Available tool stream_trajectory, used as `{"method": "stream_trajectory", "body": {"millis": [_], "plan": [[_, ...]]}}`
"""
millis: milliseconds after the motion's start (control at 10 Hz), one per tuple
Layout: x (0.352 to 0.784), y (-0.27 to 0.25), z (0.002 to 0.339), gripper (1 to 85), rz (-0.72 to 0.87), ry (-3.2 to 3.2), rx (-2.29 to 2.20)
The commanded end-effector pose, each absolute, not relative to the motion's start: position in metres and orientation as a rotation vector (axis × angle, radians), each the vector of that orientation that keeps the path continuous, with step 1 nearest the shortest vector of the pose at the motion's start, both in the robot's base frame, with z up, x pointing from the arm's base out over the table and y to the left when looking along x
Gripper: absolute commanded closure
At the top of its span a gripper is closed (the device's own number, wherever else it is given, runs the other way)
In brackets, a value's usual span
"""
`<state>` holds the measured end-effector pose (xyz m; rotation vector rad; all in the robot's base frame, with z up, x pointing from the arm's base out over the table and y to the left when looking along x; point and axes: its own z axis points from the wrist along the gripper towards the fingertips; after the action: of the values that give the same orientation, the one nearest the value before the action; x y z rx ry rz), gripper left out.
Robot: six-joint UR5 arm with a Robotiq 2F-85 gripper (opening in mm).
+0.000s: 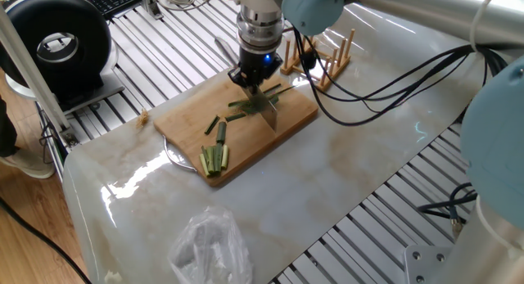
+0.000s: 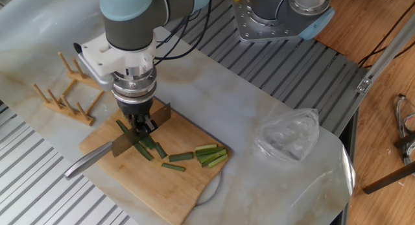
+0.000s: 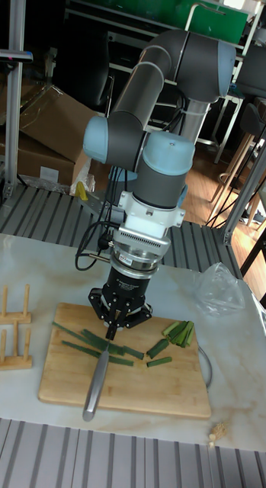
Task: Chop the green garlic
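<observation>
On a pale marble tabletop (image 1: 352, 178) edged by slatted metal rails, a wooden cutting board (image 2: 185, 186) is carrying the green garlic (image 3: 87, 341), lying beneath the gripper (image 3: 114, 324), which is clamping a knife (image 2: 123, 144). A crumpled plastic bag (image 2: 288, 135) is sitting nearby.

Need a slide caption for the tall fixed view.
Gripper holds a knife upright over green garlic on a cutting board.

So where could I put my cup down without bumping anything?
The bare marble table between the cutting board and the metal slats is free. The board is crowded: the gripper holds the knife over the green garlic. The plastic bag fills the near corner.
</observation>
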<state>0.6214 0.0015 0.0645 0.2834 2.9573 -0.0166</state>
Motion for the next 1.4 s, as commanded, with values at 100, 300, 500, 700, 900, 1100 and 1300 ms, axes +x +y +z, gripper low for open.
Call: {"method": "stream_trajectory", "body": {"millis": [100, 300, 500, 700, 900, 1100, 1300], "plan": [[0.639, 0.0, 0.056, 84.3, -0.003, 2.931, 0.298], [0.638, -0.001, 0.066, 84.3, -0.007, 2.955, 0.296], [0.631, 0.003, 0.071, 84.3, -0.001, 2.963, 0.305], [0.628, 0.006, 0.07, 84.3, 0.002, 2.961, 0.316], [0.626, 0.007, 0.064, 84.3, 0.005, 2.961, 0.321], [0.626, 0.007, 0.062, 84.3, 0.003, 2.961, 0.323], [0.625, 0.006, 0.062, 84.3, -0.001, 2.97, 0.322]]}}
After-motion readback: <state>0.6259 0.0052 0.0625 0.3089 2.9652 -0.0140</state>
